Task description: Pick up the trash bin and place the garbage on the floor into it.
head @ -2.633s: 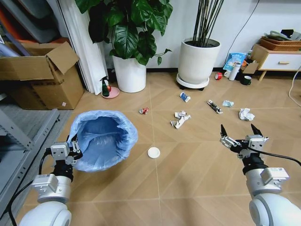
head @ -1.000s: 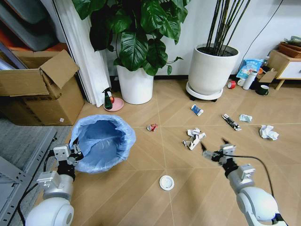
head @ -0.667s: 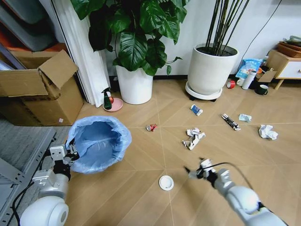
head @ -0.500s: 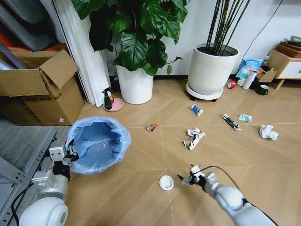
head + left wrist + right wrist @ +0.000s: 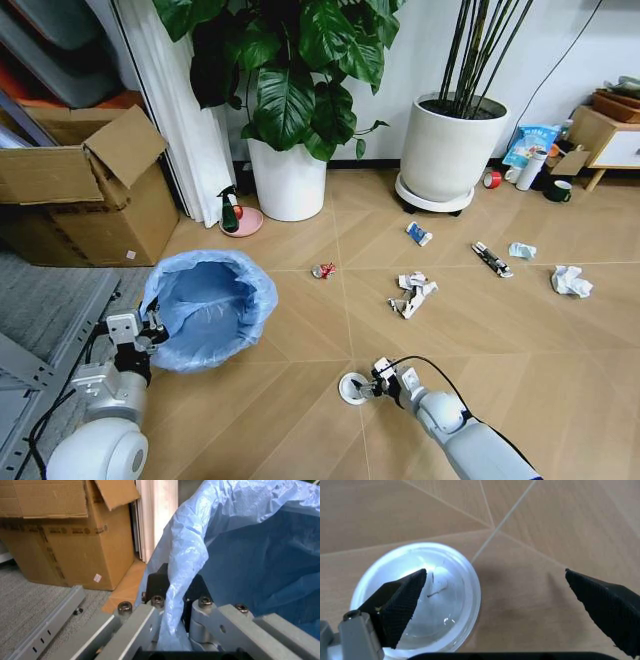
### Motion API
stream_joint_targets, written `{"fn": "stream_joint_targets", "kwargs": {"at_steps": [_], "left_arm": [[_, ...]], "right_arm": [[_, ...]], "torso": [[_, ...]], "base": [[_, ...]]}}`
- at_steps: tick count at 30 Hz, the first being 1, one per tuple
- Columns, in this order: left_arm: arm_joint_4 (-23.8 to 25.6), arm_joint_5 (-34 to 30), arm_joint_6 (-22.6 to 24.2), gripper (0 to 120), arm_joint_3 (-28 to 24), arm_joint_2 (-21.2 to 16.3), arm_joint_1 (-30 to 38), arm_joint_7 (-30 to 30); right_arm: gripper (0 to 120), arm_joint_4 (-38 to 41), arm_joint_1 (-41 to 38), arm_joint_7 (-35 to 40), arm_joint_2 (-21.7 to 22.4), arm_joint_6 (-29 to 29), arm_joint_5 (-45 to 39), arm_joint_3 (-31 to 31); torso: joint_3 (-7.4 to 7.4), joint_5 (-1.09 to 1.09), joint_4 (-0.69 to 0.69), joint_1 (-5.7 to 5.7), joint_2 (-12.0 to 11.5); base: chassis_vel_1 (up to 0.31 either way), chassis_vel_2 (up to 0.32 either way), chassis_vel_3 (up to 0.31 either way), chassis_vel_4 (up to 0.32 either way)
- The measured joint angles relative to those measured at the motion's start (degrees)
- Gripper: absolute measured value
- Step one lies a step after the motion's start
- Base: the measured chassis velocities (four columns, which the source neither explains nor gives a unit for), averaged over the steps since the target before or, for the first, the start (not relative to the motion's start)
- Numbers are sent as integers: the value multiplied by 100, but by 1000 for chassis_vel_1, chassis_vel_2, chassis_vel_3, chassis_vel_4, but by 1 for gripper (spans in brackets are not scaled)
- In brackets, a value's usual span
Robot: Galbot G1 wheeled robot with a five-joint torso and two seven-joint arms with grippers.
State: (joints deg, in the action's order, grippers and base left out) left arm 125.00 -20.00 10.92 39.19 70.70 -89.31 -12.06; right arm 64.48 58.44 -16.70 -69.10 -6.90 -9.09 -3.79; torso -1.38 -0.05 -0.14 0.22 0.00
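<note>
A: Far left first — a cardboard box (image 5: 85,180) is parked against the wall with its flap open, and the grey carpet strip (image 5: 45,300) runs beside it.

B: And just in front, the left gripper (image 5: 140,328) is clamped on the near rim of the trash bin (image 5: 210,308). In the left wrist view the crinkly light-blue bag (image 5: 240,555) is pinched between the closed fingers (image 5: 150,603).

A: The bin is seen tilted, its mouth turned toward the camera. Whether it is off the floor (image 5: 300,440) cannot be told.

B: Moving across — a small red wrapper (image 5: 322,270) is lying on the boards near the bin, and behind it a white plant pot (image 5: 288,180) with broad leaves.

A: Centre now — the right gripper (image 5: 372,384) is brought down low at the white round disc (image 5: 350,387). The jaws are spread wide; in the right wrist view one dark fingertip (image 5: 402,600) is placed over the disc and the other is well clear of it, over bare boards.

B: No grasp is shown, then. Further right, a crumpled paper wad (image 5: 412,293) is seen, then a blue-white wrapper (image 5: 418,233) below the second pot (image 5: 450,150).

A: And out to the right a dark wrapper (image 5: 492,259), a pale scrap (image 5: 521,250) and another paper wad (image 5: 571,281) are scattered, all well apart from the bin.
</note>
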Motion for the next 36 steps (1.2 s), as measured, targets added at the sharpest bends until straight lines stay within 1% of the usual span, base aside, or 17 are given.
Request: {"fn": "stream_joint_targets", "kwargs": {"at_steps": [10, 11, 13, 14, 15, 17, 18, 19, 21, 22, 24, 26, 29, 30, 32, 33, 36], "left_arm": [[-9, 25, -1, 0, 10, -7, -13, -19], [-3, 31, -1, 0, 11, -8, -24, -20], [26, 46, -5, 0, 11, -7, -48, -20], [26, 46, -5, 0, 11, -7, -48, -20], [36, 50, -7, 0, 11, -7, -57, -19], [55, 60, -11, 0, 10, -2, -78, -18], [55, 60, -11, 0, 10, -2, -78, -18], [56, 62, -12, 0, 10, -2, -81, -17], [70, 64, -16, 0, 10, -6, -88, -14], [70, 64, -16, 0, 10, -6, -88, -14], [98, 66, -17, 0, 10, -8, -98, -12], [109, 66, -19, 0, 10, -8, -104, -10], [128, 75, -26, 0, 7, -8, -115, 6], [128, 75, -26, 0, 7, -8, -115, 6], [162, 76, -29, 0, 6, -19, -128, 11], [162, 76, -29, 0, 6, -19, -128, 11], [211, 76, -32, 0, 8, -38, -151, 15]], "right_arm": [[100, -420, -144, -10, -309, 116, 37, 2], [98, -448, -155, -7, -335, 118, 39, -8], [88, -481, -161, -4, -370, 129, 39, -37], [88, -481, -161, -4, -370, 129, 39, -37], [84, -494, -160, -4, -377, 153, 39, -45], [74, -526, -140, -41, -381, 237, 94, -78], [74, -526, -140, -41, -381, 237, 94, -78], [71, -530, -136, -47, -381, 250, 108, -84], [59, -537, -110, -55, -393, 278, 137, -130], [59, -537, -110, -55, -393, 278, 137, -130], [51, -512, -71, -55, -400, 280, 144, -169], [49, -490, -49, -53, -400, 280, 144, -184], [34, -422, 23, -46, -395, 276, 144, -234], [34, -422, 23, -46, -395, 276, 144, -234], [25, -372, 73, -44, -393, 267, 143, -285], [25, -372, 73, -44, -393, 267, 143, -285], [10, -292, 148, -40, -376, 255, 140, -353]], "torso": [[0, 1, 1, 0, 0], [0, 0, 1, 0, 0], [1, 0, 1, 0, 0], [1, 0, 1, 0, 0], [1, 1, 1, 0, 0], [1, 1, 1, -1, 0], [1, 1, 1, -1, 0], [2, 1, 1, -1, 1], [2, 1, 2, -1, 1], [2, 1, 2, -1, 1], [2, 1, 2, -1, 1], [1, 1, 2, -1, 1], [1, -1, 0, -1, 1], [1, -1, 0, -1, 1], [0, 1, 0, -1, 1], [0, 1, 0, -1, 1], [0, 2, 2, 0, 0]], "base": [[0, 0, 0, 0], [0, 0, 0, 0], [0, 0, 0, 0], [0, 0, 0, 0], [0, 0, 0, 0], [0, 0, 0, 0], [0, 0, 0, 0], [0, 0, 0, 0], [0, 0, 0, 0], [0, 0, 0, 0], [0, 0, 0, 0], [0, 0, 0, 0], [0, 0, 0, 0], [0, 0, 0, 0], [0, 0, 0, 0], [0, 0, 0, 0], [0, 0, 0, 0]]}}
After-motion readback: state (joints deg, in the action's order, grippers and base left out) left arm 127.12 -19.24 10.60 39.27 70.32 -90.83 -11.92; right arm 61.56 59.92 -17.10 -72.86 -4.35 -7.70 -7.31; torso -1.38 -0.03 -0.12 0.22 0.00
